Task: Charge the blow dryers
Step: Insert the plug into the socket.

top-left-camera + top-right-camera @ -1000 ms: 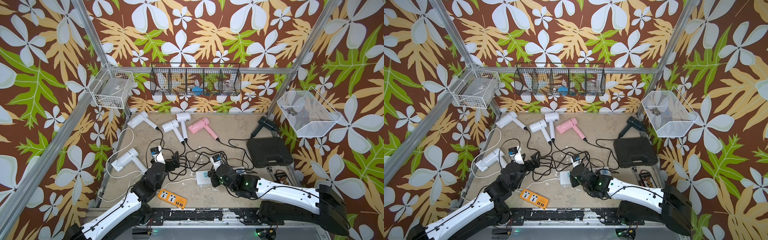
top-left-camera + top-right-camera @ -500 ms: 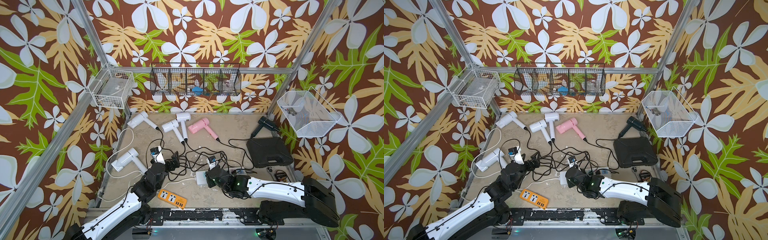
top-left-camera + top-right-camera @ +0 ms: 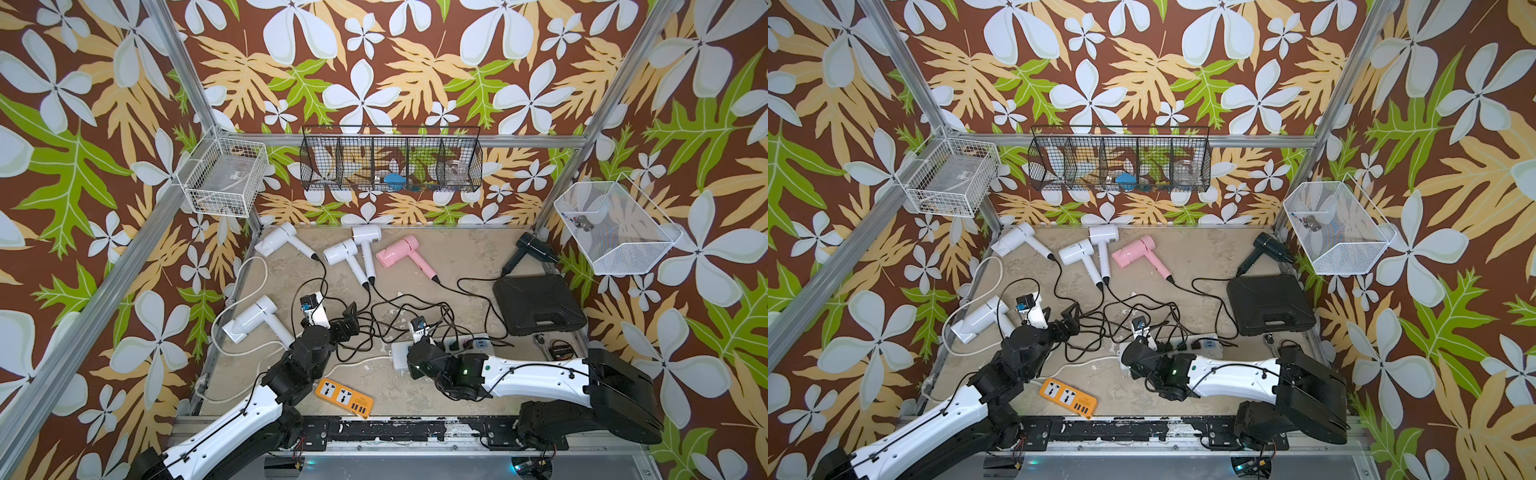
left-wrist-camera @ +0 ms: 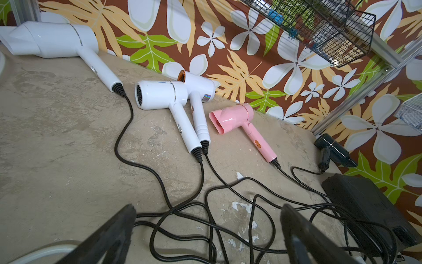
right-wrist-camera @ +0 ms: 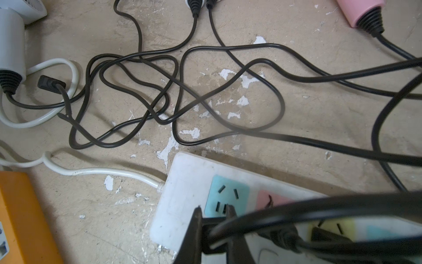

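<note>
Six blow dryers lie on the table. Three white ones, a pink one and a black one are along the back, and another white one is at the left. Their black cords tangle mid-table. My right gripper is shut on a black plug, just above the blue socket at the end of the white power strip. My left gripper stands open over the cords with nothing between its fingers. A loose plug lies by the left dryer's handle.
An orange power strip lies near the front edge between the arms. A black case sits at the right, with small tools in front of it. Wire baskets hang on the walls. A white cable loops along the left.
My right gripper has come down over the white power strip with the plug, toward its end socket. The left arm has not moved.
</note>
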### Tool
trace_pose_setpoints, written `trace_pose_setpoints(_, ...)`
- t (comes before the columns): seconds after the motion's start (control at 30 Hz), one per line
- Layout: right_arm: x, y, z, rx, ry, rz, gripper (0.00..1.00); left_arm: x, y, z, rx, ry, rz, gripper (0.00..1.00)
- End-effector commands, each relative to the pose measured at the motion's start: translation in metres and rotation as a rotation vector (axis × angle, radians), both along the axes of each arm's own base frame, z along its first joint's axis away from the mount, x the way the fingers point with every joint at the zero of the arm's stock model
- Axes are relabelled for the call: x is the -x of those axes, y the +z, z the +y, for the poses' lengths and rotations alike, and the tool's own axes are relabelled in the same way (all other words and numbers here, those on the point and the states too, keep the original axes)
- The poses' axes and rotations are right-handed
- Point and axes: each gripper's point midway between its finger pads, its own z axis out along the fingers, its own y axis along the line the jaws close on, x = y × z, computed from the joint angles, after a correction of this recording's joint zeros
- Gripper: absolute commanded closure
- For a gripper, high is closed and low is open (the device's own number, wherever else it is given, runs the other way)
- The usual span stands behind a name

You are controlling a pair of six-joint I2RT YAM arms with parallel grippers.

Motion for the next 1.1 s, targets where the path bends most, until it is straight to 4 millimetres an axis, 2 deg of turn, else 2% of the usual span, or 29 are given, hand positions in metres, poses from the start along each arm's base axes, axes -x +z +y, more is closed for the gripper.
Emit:
trace_pose_setpoints(0.0,-0.007,0.006,-0.001,-0.017,-0.047,-0.036,1.00,-0.001,0.005,0.000,0.002,0.000,-0.023,0.00)
trace_pose_setpoints(0.67,-0.006,-0.013,-0.006,0.010,-0.086,-0.014,1.00,-0.001,0.005,-0.001,0.004,-0.005,-0.023,0.00)
trace_pose_setpoints(1.07,0.000,-0.016,-0.009,0.027,-0.104,-0.022,1.00,0.000,0.006,-0.001,0.008,-0.009,-0.026,0.00)
